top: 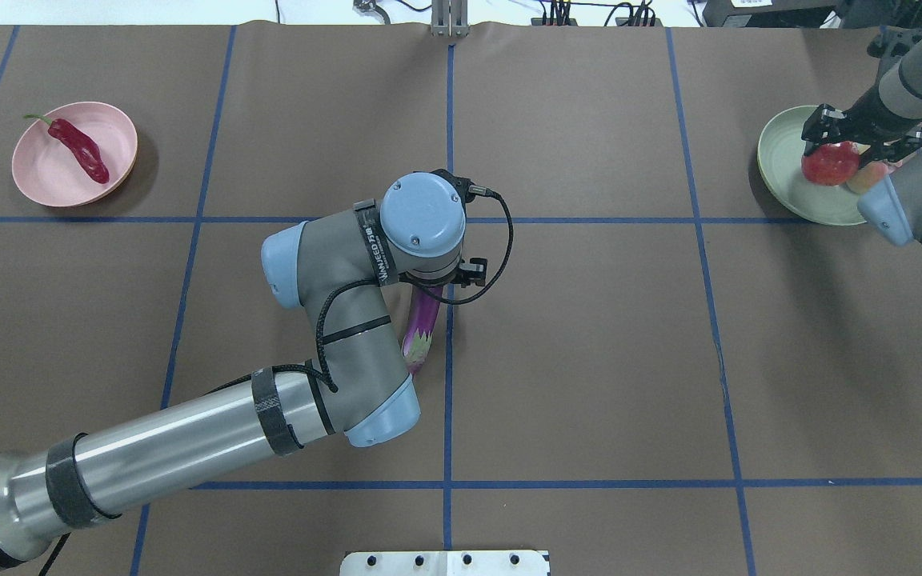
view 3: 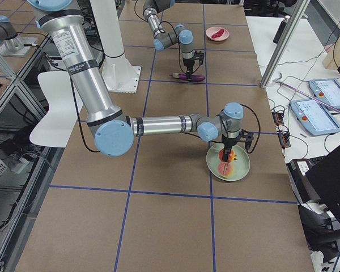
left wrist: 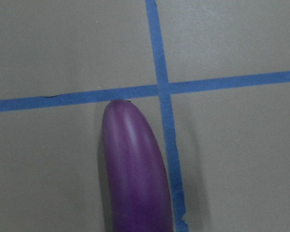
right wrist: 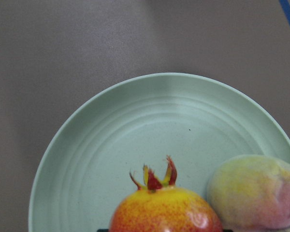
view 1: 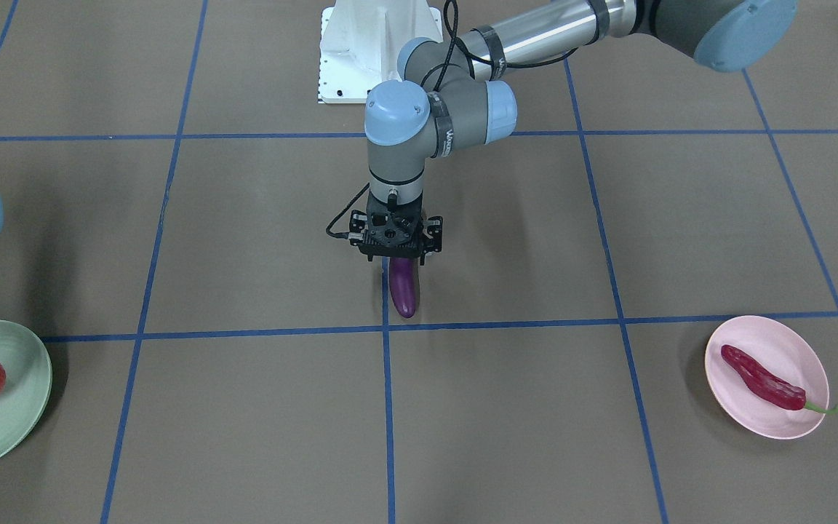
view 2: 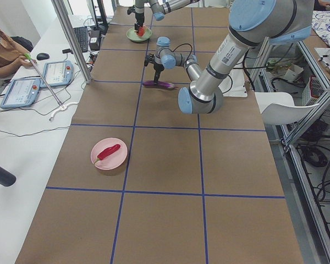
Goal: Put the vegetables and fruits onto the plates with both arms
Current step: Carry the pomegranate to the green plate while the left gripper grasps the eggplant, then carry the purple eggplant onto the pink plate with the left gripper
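Right tool [top: 851, 142] clamps round red-orange pomegranate [top: 827, 164] over pale green plastic plate [top: 777, 152]; release seems next. Left tool [view 1: 396, 251] sits atop glossy purple eggplant [view 1: 404, 287], not gripping it.

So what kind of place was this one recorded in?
Most likely a robotics lab work cell. The table is papered brown with a blue tape grid, control tablets lie on the white side bench, and an aluminium post frames the station.

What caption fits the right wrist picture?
Round red-orange pomegranate beside a yellow-pink peach, pale green round plate beneath.
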Controlling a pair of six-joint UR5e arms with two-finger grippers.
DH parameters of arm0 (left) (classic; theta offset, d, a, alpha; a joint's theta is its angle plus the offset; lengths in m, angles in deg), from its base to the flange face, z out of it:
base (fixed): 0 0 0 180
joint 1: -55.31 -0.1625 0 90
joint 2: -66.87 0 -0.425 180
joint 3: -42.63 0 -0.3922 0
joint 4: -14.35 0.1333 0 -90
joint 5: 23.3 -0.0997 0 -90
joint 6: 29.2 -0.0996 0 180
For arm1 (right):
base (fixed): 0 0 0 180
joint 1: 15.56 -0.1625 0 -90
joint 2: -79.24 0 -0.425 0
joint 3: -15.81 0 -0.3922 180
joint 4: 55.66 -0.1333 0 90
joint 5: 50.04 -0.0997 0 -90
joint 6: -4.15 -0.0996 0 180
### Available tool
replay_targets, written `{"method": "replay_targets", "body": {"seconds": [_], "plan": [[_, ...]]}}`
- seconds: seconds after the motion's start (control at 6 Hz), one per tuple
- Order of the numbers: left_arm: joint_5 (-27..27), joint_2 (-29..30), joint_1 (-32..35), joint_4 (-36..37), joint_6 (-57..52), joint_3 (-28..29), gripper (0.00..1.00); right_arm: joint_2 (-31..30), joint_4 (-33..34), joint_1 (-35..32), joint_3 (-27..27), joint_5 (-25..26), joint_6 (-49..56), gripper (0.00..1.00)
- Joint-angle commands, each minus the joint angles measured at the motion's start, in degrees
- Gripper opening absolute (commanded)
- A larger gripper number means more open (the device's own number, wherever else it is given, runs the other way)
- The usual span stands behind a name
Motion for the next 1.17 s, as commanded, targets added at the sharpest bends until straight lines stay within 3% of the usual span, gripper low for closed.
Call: {"method": "replay_targets", "body": {"seconds": [0.0,0.17,0.33,0.5,0.67,0.83,1.0], "plan": [[0.05,0.17,-0.51,1.26,-1.42,0.36,0.92,-1.38,-0.70,0.24,-0.20,0.26,0.09,0.82],[0.14,0.17,-0.87,1.17,-1.16,0.45,0.92,-3.04,-5.14,0.24,-0.46,1.31,0.09,1.00],[0.23,0.09,-0.96,1.17,-1.16,0.54,0.82,-2.10,-5.27,0.24,0.23,0.80,0.00,1.00],[0.32,0.09,-0.96,1.17,-1.07,0.80,0.51,-1.48,-4.58,0.15,2.07,0.62,-0.17,1.00],[0.67,0.17,-0.87,1.26,-0.98,0.46,0.01,-1.22,-4.05,-1.15,3.65,-0.78,-0.26,1.00],[0.67,0.17,-0.70,1.17,-0.81,-0.15,0.00,-0.69,-2.22,-2.65,5.06,-3.14,-0.09,1.00],[0.67,-0.35,0.87,1.52,-0.55,-4.69,0.00,-0.69,-1.15,-3.18,7.25,-4.56,-0.09,1.00]]}}
